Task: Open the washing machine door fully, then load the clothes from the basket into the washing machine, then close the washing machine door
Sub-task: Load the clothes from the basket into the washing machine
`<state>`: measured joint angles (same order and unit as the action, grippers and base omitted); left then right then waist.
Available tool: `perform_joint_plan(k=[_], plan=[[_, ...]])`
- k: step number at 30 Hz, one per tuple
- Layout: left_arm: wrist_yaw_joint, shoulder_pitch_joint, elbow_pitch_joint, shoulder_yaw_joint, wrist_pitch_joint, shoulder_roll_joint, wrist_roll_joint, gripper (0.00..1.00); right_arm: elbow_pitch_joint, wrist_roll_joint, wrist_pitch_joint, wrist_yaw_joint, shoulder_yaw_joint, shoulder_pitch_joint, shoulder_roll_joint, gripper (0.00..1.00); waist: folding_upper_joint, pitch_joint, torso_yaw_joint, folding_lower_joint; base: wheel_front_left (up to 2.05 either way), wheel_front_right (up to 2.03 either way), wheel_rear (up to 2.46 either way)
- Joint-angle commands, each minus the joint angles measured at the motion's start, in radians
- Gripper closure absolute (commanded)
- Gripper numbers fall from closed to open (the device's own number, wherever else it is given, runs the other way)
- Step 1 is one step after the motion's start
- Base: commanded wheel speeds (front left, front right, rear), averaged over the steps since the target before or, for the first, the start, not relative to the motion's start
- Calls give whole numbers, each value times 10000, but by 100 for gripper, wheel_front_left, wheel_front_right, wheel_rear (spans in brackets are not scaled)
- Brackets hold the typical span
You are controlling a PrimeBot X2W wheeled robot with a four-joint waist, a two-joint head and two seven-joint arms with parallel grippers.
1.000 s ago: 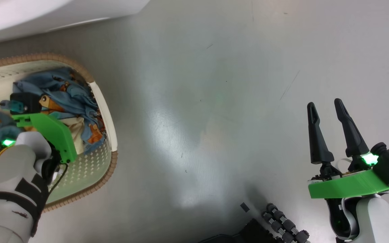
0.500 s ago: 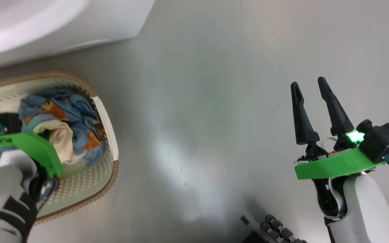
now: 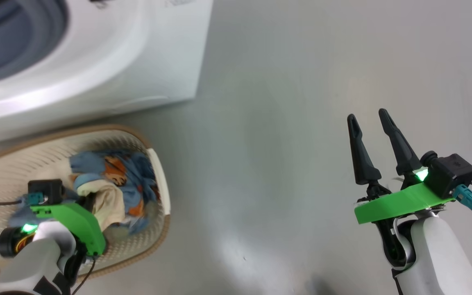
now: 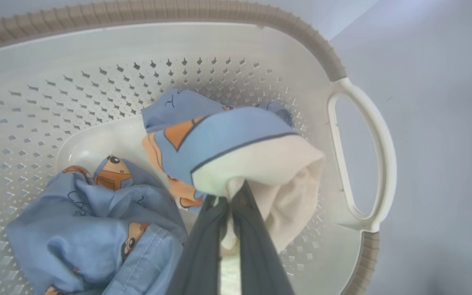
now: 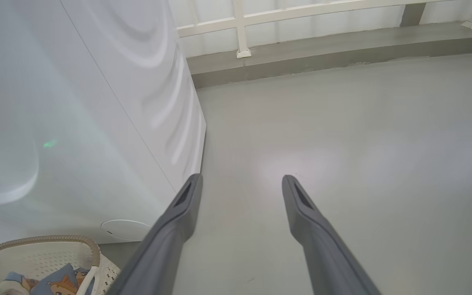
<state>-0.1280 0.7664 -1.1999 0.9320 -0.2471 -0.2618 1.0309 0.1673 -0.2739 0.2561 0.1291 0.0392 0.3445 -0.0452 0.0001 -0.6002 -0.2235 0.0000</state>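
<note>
1. At 8 o'clock of the head view: basket (image 3: 23,162), cream-white and perforated, with a brown woven-look rim. It stands on the grey floor (image 3: 281,123) just in front of the washing machine (image 3: 117,53).
2. Clothes (image 3: 117,184): blue fabric printed with orange-brown figures. All of it lies inside the basket, in two heaps, one toward the 3 o'clock end beside the white handle (image 3: 160,180), the other further left under the left claw.
3. Left claw (image 4: 232,196): reaches down into the basket. Its two dark fingers are pressed together and pinch a fold of the cream lining (image 4: 285,184) of one garment. In the left wrist view this garment sits at centre, with its blue cloth draped over the fingertips. A second blue heap lies at 8 o'clock on the basket bottom, just beside the fingers.
4. Green mount (image 3: 72,221): part of the left wrist, lying with the pale forearm over the near half of the basket at 8 o'clock of the head view.
5. Right claw (image 3: 367,115): at 4 o'clock of the head view, well apart from the basket and over bare floor. The fingers are spread wide with nothing between them, tips toward 12 o'clock.
6. Washing machine, detail: a white body at 10 to 11 o'clock of the head view, with the grey-blue gasket (image 3: 19,37) at the upper left corner. In the right wrist view the white front and side stand from 9 to 11 o'clock, a corner of the basket shows at 7 o'clock, and a white railing (image 5: 240,24) runs along 12 to 1 o'clock.
</note>
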Motion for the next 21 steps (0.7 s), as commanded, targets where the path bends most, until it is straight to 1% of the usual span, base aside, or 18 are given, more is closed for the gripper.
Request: perform_joint_plan(k=[1, 3, 5, 11, 15, 17, 18, 21], plan=[[-25, -184, 261, -354, -136, -388, -162, 100, -131, 144, 57, 16, 132, -315, -51, 0, -1, 1008, 654, 0, 0, 0, 0], [-12, -278, 856, -795, -141, -539, -482, 100, -39, 189, 57, 16, 101, -381, -51, 0, -1, 1301, 850, 0, 0, 0, 0], [98, -544, 1535, -1338, -143, -681, -940, 100, 54, 242, 57, 16, 95, -450, -51, 0, -1, 1573, 1025, 0, 0, 0, 0], [551, -1935, 3751, -3515, -145, -909, -2640, 100, 301, 312, 57, 16, 40, -639, -51, 0, -1, 2329, 1422, 0, 0, 0, 0], [622, -2947, 5062, -4890, -145, -747, -3789, 100, 447, 332, 57, 16, -27, -797, -51, 0, -1, 2784, 1653, 0, 0, 0, 0], [593, -3378, 5634, -5498, -146, -589, -4296, 100, 518, 347, 57, 16, -78, -871, -51, 0, -1, 3007, 1778, 0, 0, 0, 0], [549, -3768, 6150, -6039, -146, -425, -4762, 100, 582, 338, 57, 16, -118, -938, -51, 0, -1, 3241, 1894, 0, 0, 0, 0], [449, -4293, 6839, -6712, -146, -196, -5395, 100, 658, 296, 57, 16, -131, -1032, -51, 0, -1, 3573, 2040, 0, 0, 0, 0]])
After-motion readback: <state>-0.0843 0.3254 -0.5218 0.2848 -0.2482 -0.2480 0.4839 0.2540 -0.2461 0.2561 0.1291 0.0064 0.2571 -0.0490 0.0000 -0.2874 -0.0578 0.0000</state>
